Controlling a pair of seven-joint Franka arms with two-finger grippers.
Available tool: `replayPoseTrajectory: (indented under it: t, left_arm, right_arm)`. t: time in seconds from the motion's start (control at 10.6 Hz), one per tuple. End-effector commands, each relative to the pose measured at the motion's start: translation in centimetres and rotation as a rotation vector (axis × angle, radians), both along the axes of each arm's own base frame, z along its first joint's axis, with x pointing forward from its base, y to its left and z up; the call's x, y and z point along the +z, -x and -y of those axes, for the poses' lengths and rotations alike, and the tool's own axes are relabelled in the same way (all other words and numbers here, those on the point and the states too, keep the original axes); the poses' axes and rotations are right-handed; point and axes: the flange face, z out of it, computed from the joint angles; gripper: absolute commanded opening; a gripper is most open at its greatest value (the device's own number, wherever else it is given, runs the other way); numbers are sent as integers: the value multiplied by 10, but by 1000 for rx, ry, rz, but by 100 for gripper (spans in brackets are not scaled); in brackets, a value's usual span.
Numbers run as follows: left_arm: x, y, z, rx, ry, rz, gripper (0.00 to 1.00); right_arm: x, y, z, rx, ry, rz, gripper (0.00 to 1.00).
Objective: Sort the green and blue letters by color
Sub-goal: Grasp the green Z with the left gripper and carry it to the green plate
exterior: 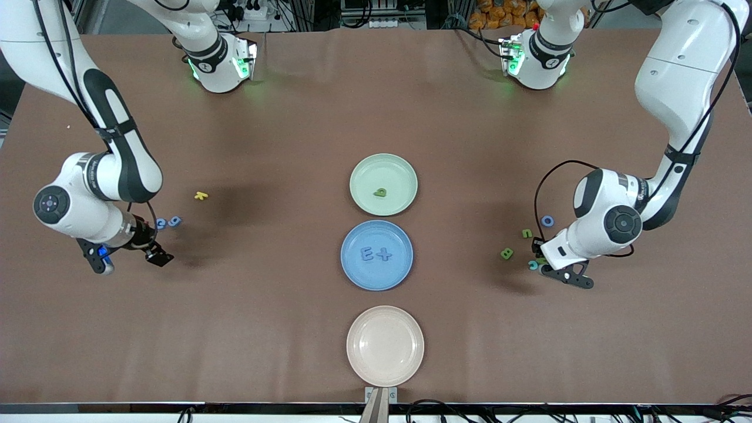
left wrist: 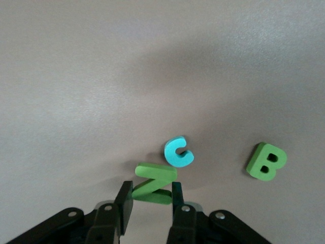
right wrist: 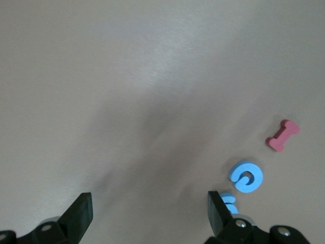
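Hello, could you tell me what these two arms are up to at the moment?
They are sorting small letters by color onto plates. The left claw has closed on a green Z, beside a blue C and a green B. The right claw is open over the table near two blue pieces, holding nothing. One green piece lies on the green plate, and a blue E and plus sign lie on the blue plate. The pink plate holds nothing.
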Motion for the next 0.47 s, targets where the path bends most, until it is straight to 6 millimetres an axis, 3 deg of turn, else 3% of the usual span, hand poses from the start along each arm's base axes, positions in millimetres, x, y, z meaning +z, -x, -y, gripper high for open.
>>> replayPoseTrajectory:
  t: [0.0,0.19,0.38]
  left_arm:
    - [45,-8,19,-23,-37,-46,13]
    - [61,-6,48,36,-13,-77,13]
    - [71,4,95,100,-7,-91,13]
  right_arm:
    - [-12,49,-4,1,3,42,100]
    - [-19,62,-3,-4,2,30,100]
    - [-25,71,-1,-7,1,13,100]
